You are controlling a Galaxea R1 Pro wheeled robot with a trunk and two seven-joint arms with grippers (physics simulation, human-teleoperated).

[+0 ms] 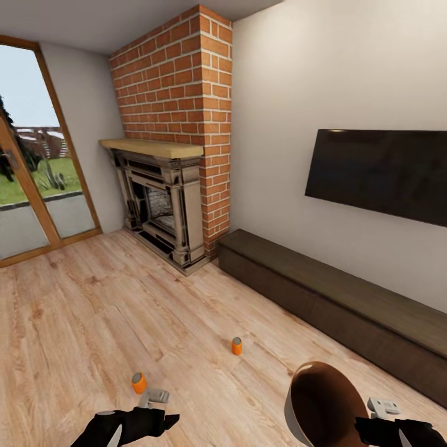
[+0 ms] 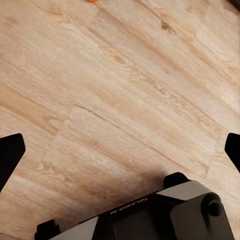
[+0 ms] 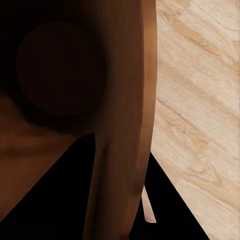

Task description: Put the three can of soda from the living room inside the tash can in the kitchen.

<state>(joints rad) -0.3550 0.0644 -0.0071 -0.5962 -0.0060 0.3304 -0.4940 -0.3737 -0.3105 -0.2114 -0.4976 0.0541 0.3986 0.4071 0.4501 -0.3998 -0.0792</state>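
Two orange cans of soda stand upright on the wood floor: one [image 1: 236,346] in the middle, another [image 1: 138,382] nearer, just beyond my left gripper [image 1: 162,422]. In the left wrist view, my left gripper [image 2: 120,150] is open over bare planks, and an orange sliver of a can [image 2: 91,1] shows at the frame's edge. The trash can [image 1: 323,403], grey outside and copper-brown inside, hangs tilted at the lower right with my right gripper [image 1: 375,428] shut on its rim. The right wrist view looks into its brown interior [image 3: 60,70], with the black fingers [image 3: 45,195] astride its wall.
A brick column [image 1: 186,105] and ornate fireplace [image 1: 162,205] stand at the back. A long dark low bench [image 1: 335,304] runs along the right wall under a black TV [image 1: 379,174]. A glass door [image 1: 37,186] is at the left. My base [image 2: 150,215] shows below the left gripper.
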